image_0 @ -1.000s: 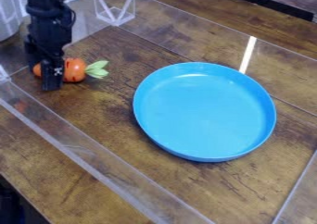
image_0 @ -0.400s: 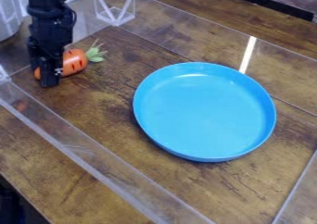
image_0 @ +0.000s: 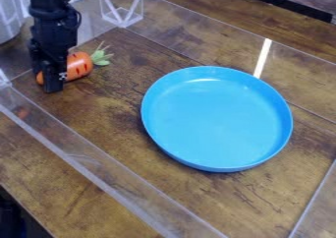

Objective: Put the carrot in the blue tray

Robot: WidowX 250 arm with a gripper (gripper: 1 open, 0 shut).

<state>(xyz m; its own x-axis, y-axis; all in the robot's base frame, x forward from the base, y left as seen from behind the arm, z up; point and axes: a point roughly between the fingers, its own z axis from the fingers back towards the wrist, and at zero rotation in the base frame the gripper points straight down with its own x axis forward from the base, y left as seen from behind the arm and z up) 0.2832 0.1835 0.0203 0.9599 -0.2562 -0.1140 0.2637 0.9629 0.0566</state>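
1. Your gripper (image_0: pixel 53 77) points straight down at about ten o'clock in the view, fingertips at the wooden table (image_0: pixel 157 198).
2. Its jaws are closed tight on the carrot (image_0: pixel 79 67), gripping the orange body; the green stub points toward two o'clock.
3. You'll find the blue tray (image_0: pixel 217 117) well apart from the carrot, at roughly four o'clock from it, lying flat with nothing in it.

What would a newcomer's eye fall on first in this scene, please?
Most likely the large round bright blue plastic tray, empty, right of centre on the dark wooden table. Next, at upper left, the black gripper pointing down, shut on the small orange toy carrot.
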